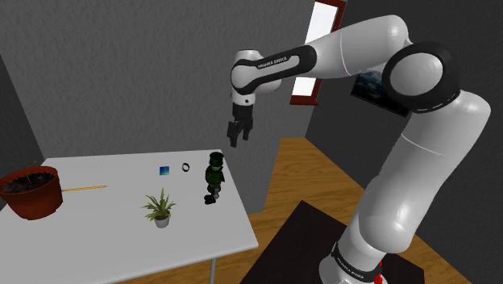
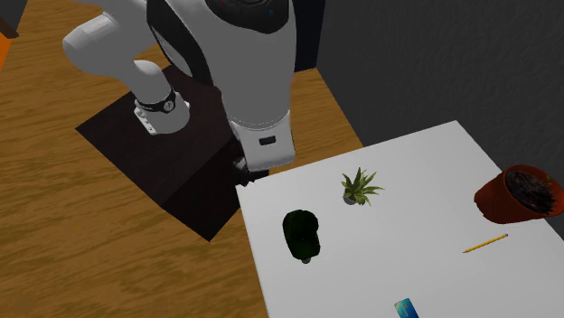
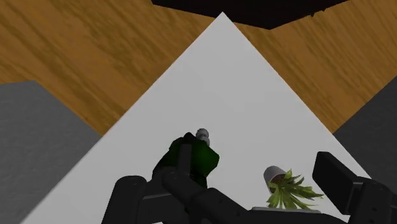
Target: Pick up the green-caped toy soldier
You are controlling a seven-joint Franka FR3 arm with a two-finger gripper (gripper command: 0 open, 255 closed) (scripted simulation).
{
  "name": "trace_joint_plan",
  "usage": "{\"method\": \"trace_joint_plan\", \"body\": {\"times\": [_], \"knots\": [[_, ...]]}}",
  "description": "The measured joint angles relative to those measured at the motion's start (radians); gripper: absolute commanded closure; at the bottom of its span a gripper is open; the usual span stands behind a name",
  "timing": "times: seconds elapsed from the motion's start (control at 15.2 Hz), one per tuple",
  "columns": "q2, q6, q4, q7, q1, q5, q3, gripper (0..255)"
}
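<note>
Fingers (image 3: 340,178) come first: two black pads at the wrist view's lower edge, set well apart and touching nothing. Tool released, empty. In the shoulder view the gripper (image 1: 239,131) hangs in open air above the soldier (image 1: 214,177), well clear of its head and a little toward that view's right.

Soldier stands upright on the white table (image 1: 105,238), near the table's right edge in the shoulder view, with a dark green cape around the body. Plant (image 1: 160,207) sits near it, nearer the camera and to the left, not touching. Ring (image 1: 186,167) and blue tile (image 1: 164,170) lie farther back. Pot (image 1: 31,192) and pencil (image 1: 85,188) are far left, well apart.

Step in hand, by my reading: the approach.
- Centre over the head first, then drop straight down.
- Keep the jaws wide until they straddle the torso, then close across the body below the helmet.
- The figure looks tall on a small footing, so a sideways brush would likely tip it.
- Keep the plant-side finger off the leaves.

Hard to make out:
- The cape hides the soldier's shape, so the best grip axis is a guess.
- Wrist view: the soldier's lower part sits behind the hand's own black body.
- Second exterior view: the tile is cut by the bottom edge.
- The ring is too small to identify.
</note>
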Motion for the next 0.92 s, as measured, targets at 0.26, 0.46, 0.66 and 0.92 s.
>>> {"method": "trace_joint_plan", "body": {"times": [0.26,0.46,0.66,0.92], "knots": [[0.167,0.011,0.131,-0.036,-0.005,0.011,-0.003,0],[0.298,0.003,0.252,-0.058,-0.011,0.019,0.000,0],[0.423,-0.011,0.373,-0.074,-0.015,0.025,0.005,0],[0.618,-0.063,0.597,-0.093,-0.027,0.029,0.013,0]]}}
